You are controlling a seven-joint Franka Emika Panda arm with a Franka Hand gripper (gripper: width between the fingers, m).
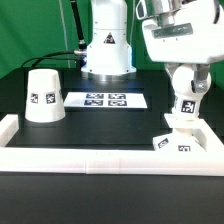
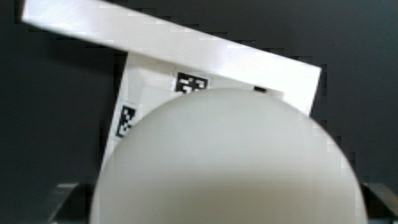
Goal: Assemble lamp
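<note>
My gripper (image 1: 186, 90) is shut on the white round-topped bulb (image 1: 186, 106) and holds it upright over the flat square base (image 1: 178, 142) at the exterior view's right front. The bulb's foot touches the base. In the wrist view the bulb (image 2: 222, 160) fills the foreground between the dark fingers (image 2: 64, 202). The tagged base (image 2: 160, 100) shows behind it. The tapered cup-shaped shade (image 1: 44, 95) stands mouth down at the exterior view's left, far from the gripper.
The marker board (image 1: 105, 99) lies flat in the middle of the black table, in front of the robot's pedestal (image 1: 106, 50). A low white rail (image 1: 100, 158) runs along the front and sides. The base sits close to its front right corner.
</note>
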